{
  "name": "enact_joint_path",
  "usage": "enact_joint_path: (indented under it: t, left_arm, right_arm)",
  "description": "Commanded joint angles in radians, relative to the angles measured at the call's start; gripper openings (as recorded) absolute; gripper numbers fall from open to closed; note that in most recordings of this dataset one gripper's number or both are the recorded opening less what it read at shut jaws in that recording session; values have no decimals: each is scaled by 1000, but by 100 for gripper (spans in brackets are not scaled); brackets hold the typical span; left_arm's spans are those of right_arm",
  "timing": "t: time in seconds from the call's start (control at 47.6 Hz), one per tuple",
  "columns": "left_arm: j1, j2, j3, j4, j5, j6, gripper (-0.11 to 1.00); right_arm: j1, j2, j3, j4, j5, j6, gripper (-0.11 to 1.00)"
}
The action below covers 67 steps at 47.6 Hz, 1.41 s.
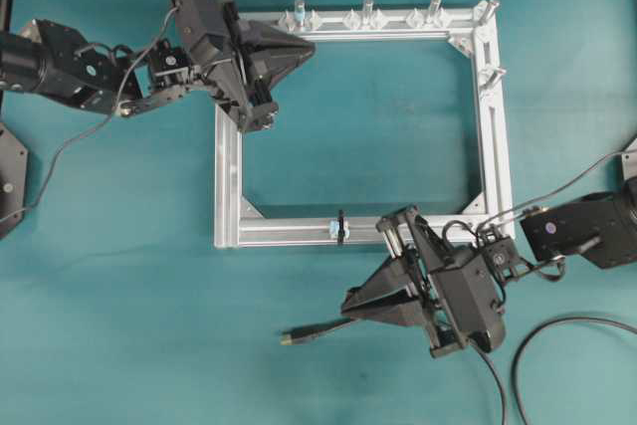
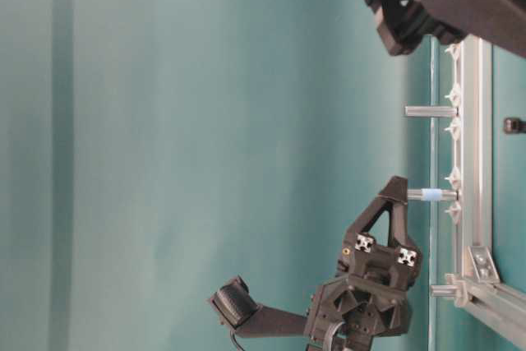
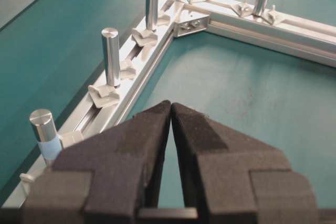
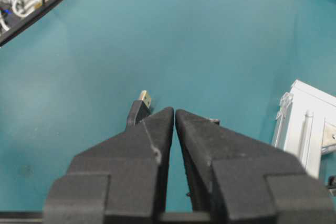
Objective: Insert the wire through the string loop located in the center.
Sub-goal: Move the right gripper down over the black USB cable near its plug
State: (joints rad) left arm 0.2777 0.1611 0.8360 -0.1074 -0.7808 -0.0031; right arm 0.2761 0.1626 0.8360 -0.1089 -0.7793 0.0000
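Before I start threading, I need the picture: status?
Both grippers, left and right, shut, empty. Wire on the mat beside right gripper, plug unheld. String loop upright on the near rail, unobstructed.

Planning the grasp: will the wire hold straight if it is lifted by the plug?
Probably only the plug would stay rigid. The wire curves loosely across the mat, so it likely droops. It looks thin, probably light. The right gripper is shut, empty.

Gold-tipped wire [image 1: 309, 332] flat below upright string loop [image 1: 339, 227]
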Motion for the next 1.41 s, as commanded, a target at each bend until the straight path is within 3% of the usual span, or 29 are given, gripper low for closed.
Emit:
enact_joint_path:
  t: [0.0, 0.147, 0.399, 0.924, 1.029, 1.176, 1.386]
  left_arm:
    - [-6, -43, -23, 49, 29, 3, 15]
    - [-9, -87, -29, 49, 121, 8, 0]
    - [-11, -149, -12, 49, 218, 2, 0]
    - [-31, -172, 3, 49, 259, -3, 0]
    - [-31, -176, 3, 49, 261, -2, 0]
    - [-31, -181, 8, 49, 261, -3, 0]
    - [-32, -187, 9, 49, 273, -3, 0]
  right_arm:
    - [-5, -12, -15, 0, -6, 0, 19]
    - [-6, -12, -14, 2, 9, 2, 0]
    - [-5, -12, -34, -3, 37, 0, 0]
    - [-6, -12, -61, -2, 137, 2, 1]
    - [-5, -12, -60, 0, 138, 9, 20]
    - [-6, -11, -58, 2, 141, 41, 63]
    - [-5, 9, -58, 2, 121, 91, 66]
